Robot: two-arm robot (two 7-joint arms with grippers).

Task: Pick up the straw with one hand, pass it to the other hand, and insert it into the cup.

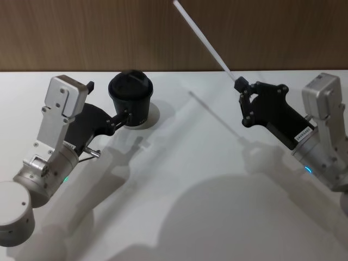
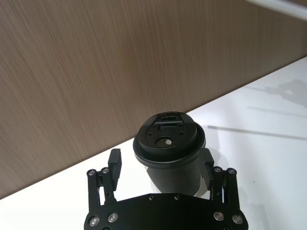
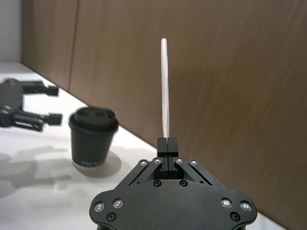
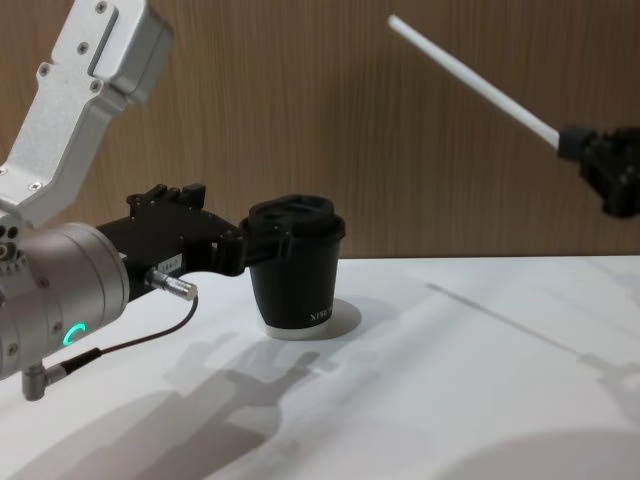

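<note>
Holding the straw (image 3: 164, 86) by one end, up in the air: why there?

— The right gripper (image 3: 168, 143) is pinched tight on the straw's bottom tip, above the far right part of the table (image 1: 190, 163). Nearly the whole white length stands free, slanting up toward the wooden wall (image 1: 109, 32). I'd guess a grip at the very end leaves the most straw to go into the drink.

And the cup (image 4: 295, 285)?

— Upright near the table's far edge, left of the middle, with its lid (image 2: 168, 139) on. The left gripper (image 2: 161, 163) has its fingers (image 2: 115, 163) spread on either side of the cup, up near the lid's rim. One finger shows a clear gap to the cup's wall and the other sits just beside it, so it brackets the cup and does not squeeze it.

Why bracket it?

— Probably so a light paper cup can't slide or tip when the straw presses on the lid.

How close is the insertion?

— Not close: straw and cup are well apart, and the free end points away from the lid. It must swing across and tip down onto the lid's small hole
</note>
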